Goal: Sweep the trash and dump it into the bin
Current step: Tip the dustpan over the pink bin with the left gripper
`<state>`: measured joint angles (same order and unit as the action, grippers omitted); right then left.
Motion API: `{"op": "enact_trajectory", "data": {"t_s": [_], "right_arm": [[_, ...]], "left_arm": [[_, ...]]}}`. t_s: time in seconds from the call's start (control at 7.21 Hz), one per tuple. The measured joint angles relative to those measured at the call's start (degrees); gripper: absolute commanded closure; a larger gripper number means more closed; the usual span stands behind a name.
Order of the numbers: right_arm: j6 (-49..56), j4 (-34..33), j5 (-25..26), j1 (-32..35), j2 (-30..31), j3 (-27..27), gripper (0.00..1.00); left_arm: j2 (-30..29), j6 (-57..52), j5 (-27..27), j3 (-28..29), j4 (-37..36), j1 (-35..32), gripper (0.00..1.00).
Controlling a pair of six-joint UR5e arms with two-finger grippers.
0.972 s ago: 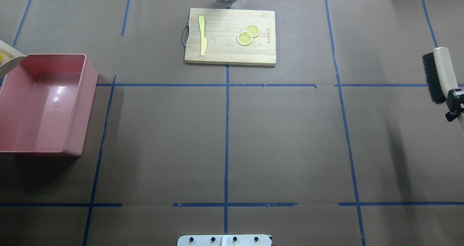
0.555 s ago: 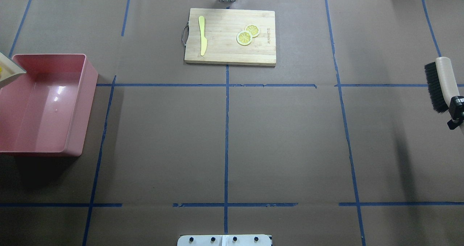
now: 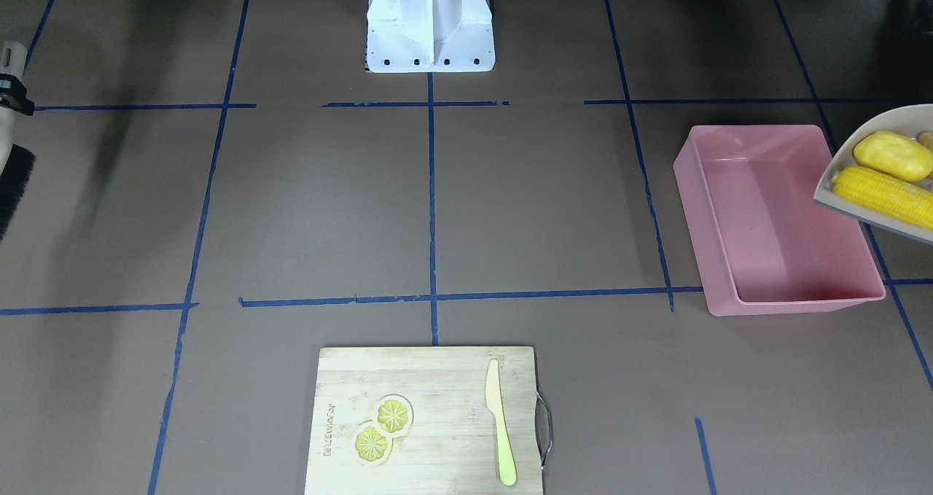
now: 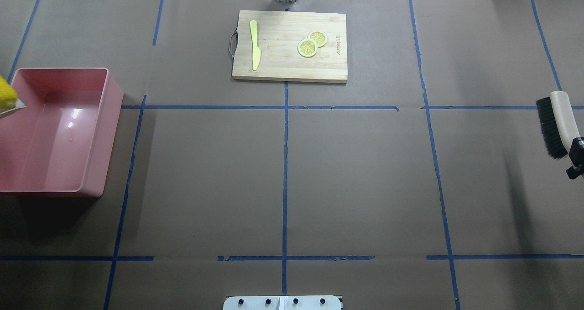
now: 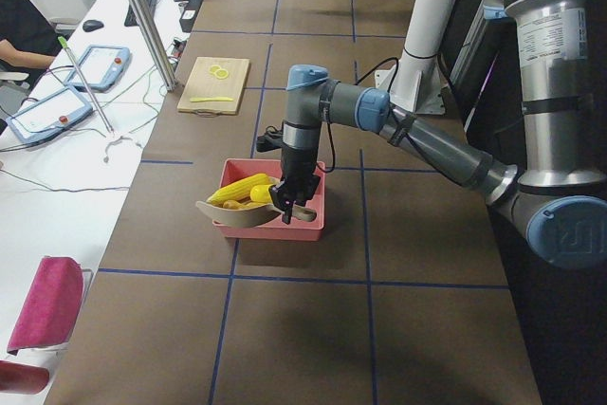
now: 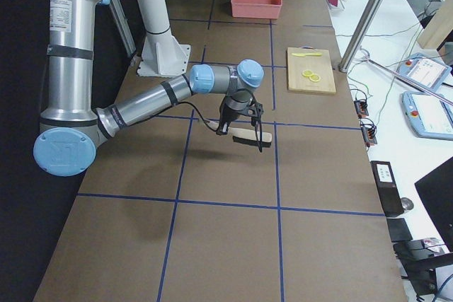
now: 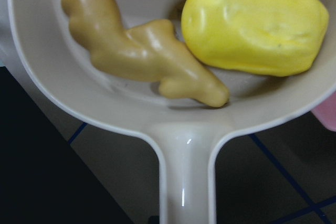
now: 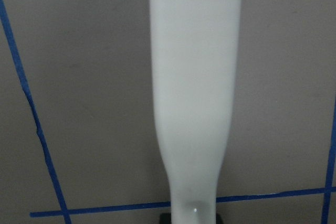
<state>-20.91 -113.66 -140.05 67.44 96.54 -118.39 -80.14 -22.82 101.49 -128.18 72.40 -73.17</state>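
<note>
The trash lies in a beige dustpan (image 3: pixel 845 181) held in the air over the outer rim of the pink bin (image 3: pixel 773 225): a corn cob (image 3: pixel 882 196), a potato (image 3: pixel 893 154) and a ginger root (image 7: pixel 142 59). In the left wrist view the dustpan's handle (image 7: pixel 186 182) runs straight down to my left gripper (image 5: pixel 285 208), which is shut on it. The bin (image 4: pixel 59 132) holds nothing. My right gripper (image 4: pixel 576 157) is shut on the handle of a black-bristled brush (image 4: pixel 559 123) at the table's right edge, above the paper.
A wooden cutting board (image 4: pixel 289 45) at the table's far middle carries a pale yellow knife (image 4: pixel 254 44) and two lemon slices (image 4: pixel 311 44). Blue tape lines cross the brown paper. The robot's white base plate (image 4: pixel 283 302) is at the near edge.
The dustpan has slid further toward the overhead view's left edge and toward the robot, so the corn now shows there. The brush has moved toward the robot along the right edge.
</note>
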Motion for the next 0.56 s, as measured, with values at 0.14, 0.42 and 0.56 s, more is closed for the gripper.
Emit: {"op": "enact_trajectory", "data": {"t_s": [0.14,0.42,0.56], "right_arm": [[0.0,1.0,-1.0,-0.8,0.4,1.2,1.00],[-0.1,1.5,-1.5,-2.5,0.6,2.7,1.00],[-0.1,1.6,-1.7,-3.0,0.7,3.0,1.00]], "left_arm": [[0.0,0.0,-0.4,-0.9,0.0,1.4,1.00],[0.2,-0.4,-2.7,-3.0,-0.2,4.8,1.00],[0.6,-1.2,-4.6,-3.9,-0.7,6.1,1.00]]}}
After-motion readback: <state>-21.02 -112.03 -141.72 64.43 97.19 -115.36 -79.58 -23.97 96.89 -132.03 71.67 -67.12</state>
